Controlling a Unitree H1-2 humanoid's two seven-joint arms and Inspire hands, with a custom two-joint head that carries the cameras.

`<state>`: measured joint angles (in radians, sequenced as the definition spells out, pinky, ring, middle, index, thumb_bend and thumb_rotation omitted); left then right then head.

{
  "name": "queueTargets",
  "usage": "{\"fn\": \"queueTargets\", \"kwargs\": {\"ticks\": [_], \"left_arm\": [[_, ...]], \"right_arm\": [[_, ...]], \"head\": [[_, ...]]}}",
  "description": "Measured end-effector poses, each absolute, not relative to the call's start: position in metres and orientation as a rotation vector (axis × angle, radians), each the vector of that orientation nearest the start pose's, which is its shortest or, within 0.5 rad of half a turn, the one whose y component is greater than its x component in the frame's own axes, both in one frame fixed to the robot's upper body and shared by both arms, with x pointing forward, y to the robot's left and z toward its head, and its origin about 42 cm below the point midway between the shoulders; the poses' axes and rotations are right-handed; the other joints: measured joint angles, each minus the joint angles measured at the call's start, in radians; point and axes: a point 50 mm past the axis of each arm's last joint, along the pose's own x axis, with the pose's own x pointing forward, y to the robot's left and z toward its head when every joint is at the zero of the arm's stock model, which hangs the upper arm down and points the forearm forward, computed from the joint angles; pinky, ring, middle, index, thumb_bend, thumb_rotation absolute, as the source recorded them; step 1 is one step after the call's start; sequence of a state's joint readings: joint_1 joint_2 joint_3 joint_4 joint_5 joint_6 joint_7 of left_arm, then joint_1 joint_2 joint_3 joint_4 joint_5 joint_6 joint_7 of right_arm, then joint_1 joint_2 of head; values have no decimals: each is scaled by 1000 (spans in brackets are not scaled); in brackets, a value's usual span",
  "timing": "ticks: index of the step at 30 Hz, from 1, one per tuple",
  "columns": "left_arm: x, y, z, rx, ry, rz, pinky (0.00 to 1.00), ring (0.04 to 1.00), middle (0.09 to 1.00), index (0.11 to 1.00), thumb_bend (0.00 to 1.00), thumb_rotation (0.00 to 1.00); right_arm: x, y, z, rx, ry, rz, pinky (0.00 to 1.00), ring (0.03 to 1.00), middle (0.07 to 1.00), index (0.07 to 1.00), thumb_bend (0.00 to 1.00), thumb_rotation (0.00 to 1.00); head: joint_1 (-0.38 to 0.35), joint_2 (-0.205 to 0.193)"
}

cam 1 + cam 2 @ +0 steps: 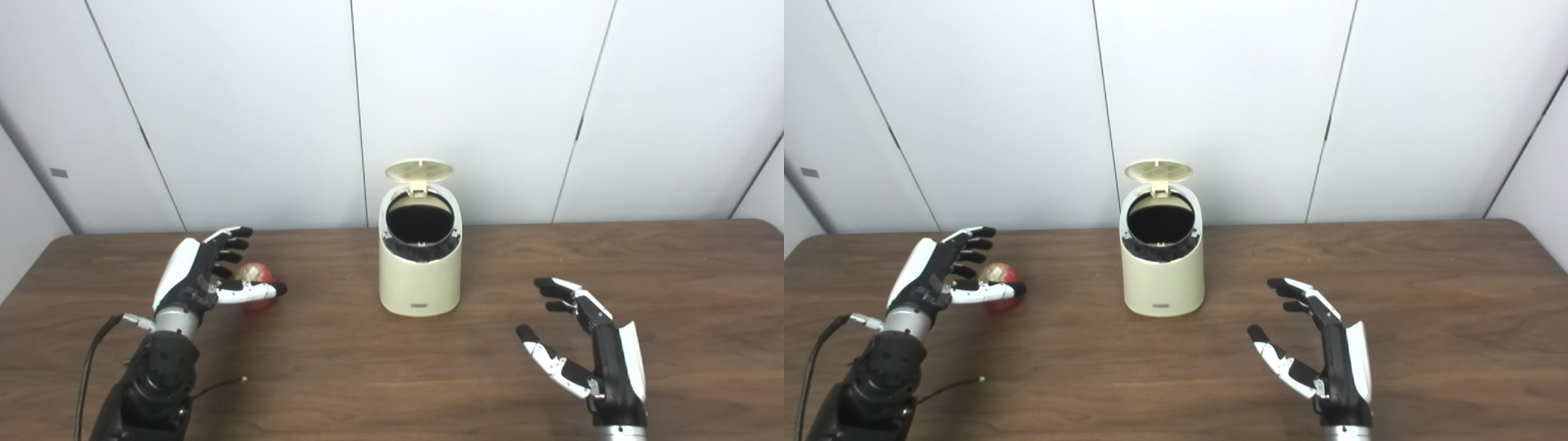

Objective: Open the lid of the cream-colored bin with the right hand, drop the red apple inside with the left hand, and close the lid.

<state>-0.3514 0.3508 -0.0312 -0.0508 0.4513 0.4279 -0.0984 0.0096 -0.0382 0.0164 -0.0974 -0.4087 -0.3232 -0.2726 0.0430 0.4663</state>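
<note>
The cream-colored bin stands at the middle of the wooden table with its round lid flipped up at the back, leaving the dark opening bare. The red apple lies on the table left of the bin. My left hand is open right beside the apple, its fingers spread behind it and the thumb crossing its front; the apple still rests on the table. My right hand hovers open to the right of the bin, palm facing left, holding nothing.
White wall panels rise just behind the table's far edge. A thin cable trails on the table beside my left forearm. Bare wood lies between the bin and both hands.
</note>
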Motion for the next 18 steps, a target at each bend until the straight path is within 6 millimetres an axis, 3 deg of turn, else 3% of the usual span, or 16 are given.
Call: {"fn": "queueTargets", "kwargs": {"ticks": [9, 18], "left_arm": [[384, 308, 215, 957, 71, 76, 723, 808, 821, 828, 1000, 104], [385, 306, 212, 1040, 79, 87, 718, 818, 827, 829, 1000, 79]], "right_arm": [[273, -223, 144, -388, -457, -198, 634, 723, 733, 682, 265, 195], [274, -225, 143, -370, -433, -192, 649, 732, 742, 700, 258, 154]], "head": [[3, -3], [3, -5]]}}
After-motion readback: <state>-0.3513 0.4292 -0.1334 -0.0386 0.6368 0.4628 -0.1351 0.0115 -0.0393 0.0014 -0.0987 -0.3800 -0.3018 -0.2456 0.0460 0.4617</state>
